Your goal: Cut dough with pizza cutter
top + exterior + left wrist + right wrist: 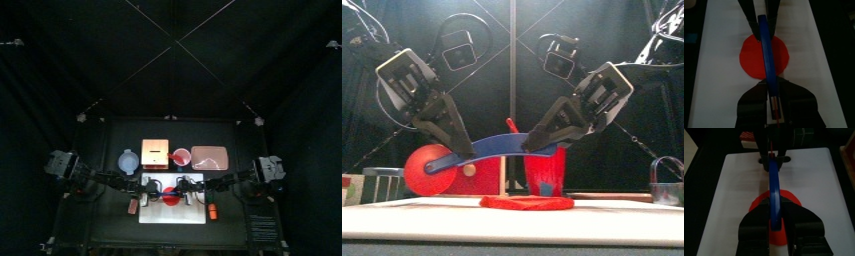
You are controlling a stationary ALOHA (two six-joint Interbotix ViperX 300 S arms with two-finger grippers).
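Dough, flattened on the white board, awaits cutting; blue-handled cutter is gripped by both hands, to be pressed down.

Pen dim, black curtains swallow light; white board glares under overhead lamp; wrist views soft, perhaps motion-blurred.

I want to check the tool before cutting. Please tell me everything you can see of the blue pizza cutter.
The blue pizza cutter has a long, slim, plastic-looking blue handle and a red round part at one end. It hangs nearly level, slightly tilted, above the flattened red dough on the white board. The left gripper and right gripper each clamp the handle. The cutter is not touching the dough.
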